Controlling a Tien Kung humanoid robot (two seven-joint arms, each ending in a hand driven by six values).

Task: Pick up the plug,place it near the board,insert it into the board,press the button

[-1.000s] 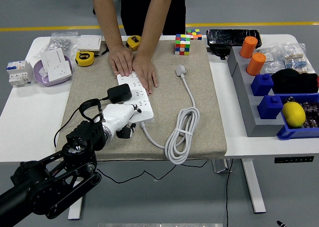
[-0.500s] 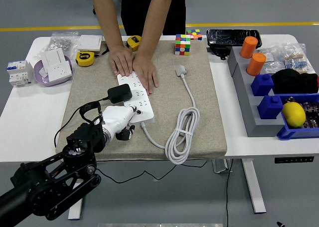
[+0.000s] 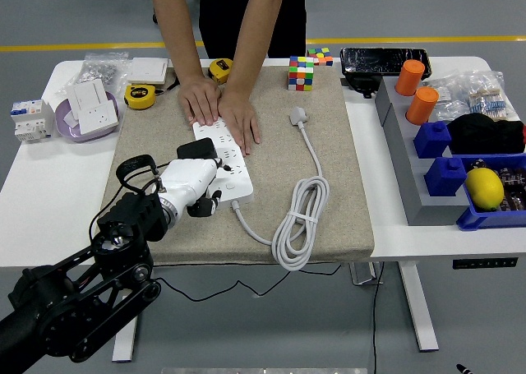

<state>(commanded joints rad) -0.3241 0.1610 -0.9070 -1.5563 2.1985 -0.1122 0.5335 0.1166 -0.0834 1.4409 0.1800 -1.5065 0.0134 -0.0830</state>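
Note:
A white power strip (image 3: 235,178) lies on the beige mat (image 3: 337,185), and a person's two hands (image 3: 220,107) press flat on its far end. The black plug (image 3: 196,149) stands on the strip's near half, its black cable looping off to the left. My left hand (image 3: 205,203) comes in from the lower left. Its white back is against the plug's near side and its dark fingers curl under at the strip's near left edge, with nothing seen in them. The strip's own white cable (image 3: 300,218) lies coiled to the right. No right arm shows.
A Rubik's cube (image 3: 301,72) stands at the mat's far edge, with a yellow tape measure (image 3: 140,96) and a purple bowl (image 3: 66,127) of sockets at the far left. Grey and blue bins (image 3: 436,177) with orange cylinders and a lemon (image 3: 485,187) fill the right side.
My left hand has moved up and to the left, from just below the plug to right against it. The plug has shifted only slightly. The person's hands have stayed put.

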